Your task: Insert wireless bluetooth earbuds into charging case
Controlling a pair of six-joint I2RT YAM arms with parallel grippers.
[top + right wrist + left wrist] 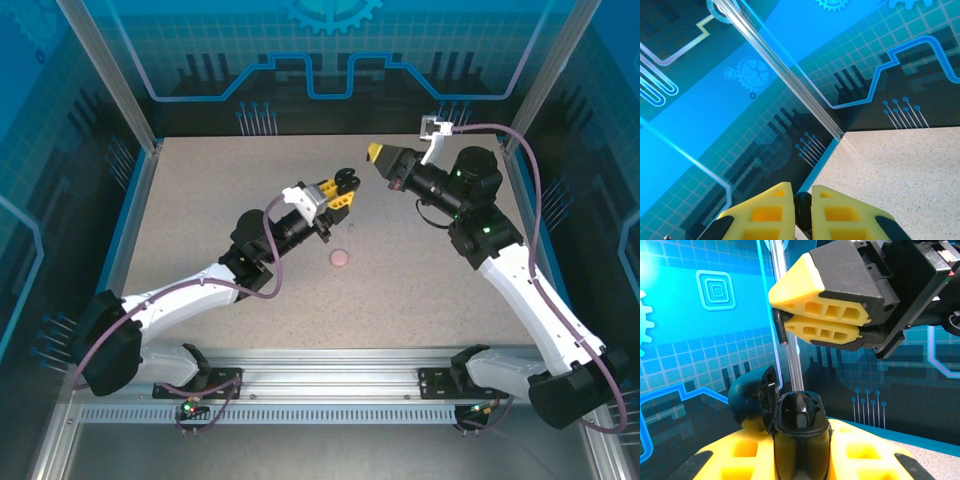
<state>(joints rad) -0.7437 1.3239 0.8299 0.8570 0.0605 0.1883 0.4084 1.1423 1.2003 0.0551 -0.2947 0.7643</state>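
Black earbud (781, 329) clear of open charging case (801, 422).
Pinched narrow in right gripper (779, 314), stem aimed toward its mouth, slightly lid (752, 396) side; left gripper (339, 192) clamped around its body.

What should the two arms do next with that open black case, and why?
Probably the right gripper should ease its black earbud toward the open black case, which the left gripper holds with the lid flipped back. The earbud is apart from the case, not yet in a socket.

Middle: left gripper (345, 187), holding a black case (800, 425), and right gripper (374, 153) nearly nose to nose, slim gap between.
Table (200, 210): open either side, one pink case (340, 258) lying near the middle.
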